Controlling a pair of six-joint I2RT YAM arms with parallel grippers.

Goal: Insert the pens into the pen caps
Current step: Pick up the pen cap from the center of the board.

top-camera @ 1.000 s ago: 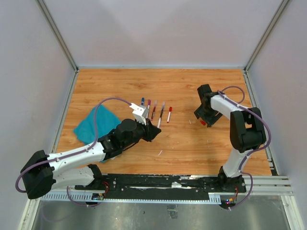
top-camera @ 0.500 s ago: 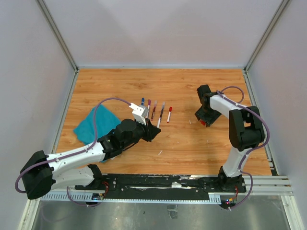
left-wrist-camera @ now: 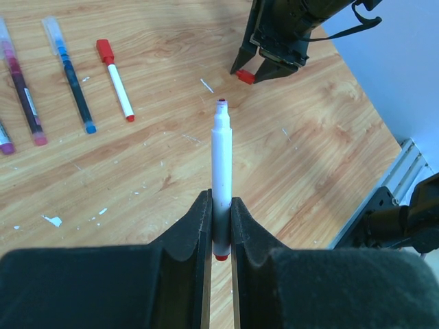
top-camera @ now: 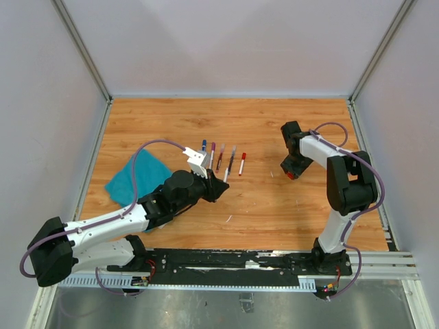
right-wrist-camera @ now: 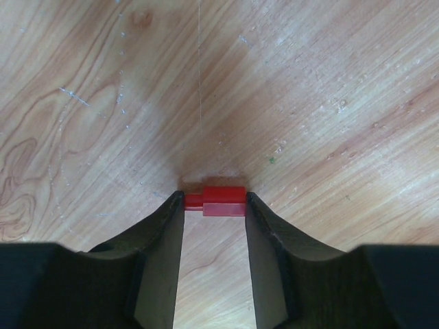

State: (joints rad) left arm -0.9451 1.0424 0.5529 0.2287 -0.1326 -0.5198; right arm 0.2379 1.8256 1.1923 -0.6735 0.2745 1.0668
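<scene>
White pen [left-wrist-camera: 221,147] clamped between fingers of left tool [left-wrist-camera: 220,203], held off surface [left-wrist-camera: 309,164], uncapped tip pointing toward right tool [right-wrist-camera: 214,200]. Red cap [right-wrist-camera: 223,201] lies on surface, right tool closed against both its ends. Other pens [top-camera: 223,157] lie in row on surface, just beyond left tool. Teal cloth [top-camera: 134,179] at left.

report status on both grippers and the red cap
Left gripper shut on white pen, tip pointing away. Right gripper pinching red cap, which lies on the table. Other pens lie by left gripper, none between the two.
</scene>
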